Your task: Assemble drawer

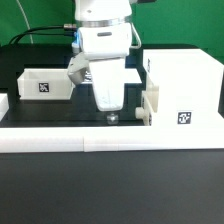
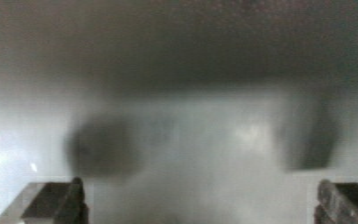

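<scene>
White rail (image 1: 60,138) up front, behind it gripper (image 1: 112,113) vertical, fingers (image 2: 51,203) wide apart, low over black table (image 1: 50,110).

table: black matte top (image 1: 40,112), middle band of the exterior view, left to right
white rail: long low white bar (image 1: 110,140) across the lower middle of the frame, nearly edge to edge, along the table's near edge, faint seam near its centre
side stub: short white piece (image 1: 5,105) at the far left edge, just above the rail's left end; joined or not, cannot tell
backdrop: green (image 1: 30,15), upper left, shows again in the upper right corner
cable: thin, dark (image 1: 30,35), upper left, in front of the backdrop
foreground: dark grey surface (image 1: 110,190), lower third of the frame
wrist view: blurred grey surface (image 2: 176,90), too soft to name
</scene>
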Robot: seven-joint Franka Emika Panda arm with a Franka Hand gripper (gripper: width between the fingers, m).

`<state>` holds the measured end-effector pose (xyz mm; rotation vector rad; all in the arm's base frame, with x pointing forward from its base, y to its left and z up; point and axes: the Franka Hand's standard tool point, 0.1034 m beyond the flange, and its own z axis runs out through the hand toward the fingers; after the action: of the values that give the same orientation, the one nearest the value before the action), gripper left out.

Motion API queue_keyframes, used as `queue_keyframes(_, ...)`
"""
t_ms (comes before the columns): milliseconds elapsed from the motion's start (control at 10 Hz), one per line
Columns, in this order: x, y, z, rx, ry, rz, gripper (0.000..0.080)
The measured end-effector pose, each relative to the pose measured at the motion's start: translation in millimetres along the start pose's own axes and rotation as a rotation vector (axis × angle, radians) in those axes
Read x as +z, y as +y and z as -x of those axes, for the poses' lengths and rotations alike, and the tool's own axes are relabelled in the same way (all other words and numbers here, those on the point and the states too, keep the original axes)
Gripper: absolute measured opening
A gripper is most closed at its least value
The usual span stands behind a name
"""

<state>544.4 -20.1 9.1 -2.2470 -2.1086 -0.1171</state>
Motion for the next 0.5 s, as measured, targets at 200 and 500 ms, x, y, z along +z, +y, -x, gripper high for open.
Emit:
queue_keyframes(200,-6.2,-14.0,18.7,0.033,-0.003,0.021,0.0649)
queue_keyframes(500,-21.5,-38.0,43.2,0.077,-0.014,0.064,0.0649)
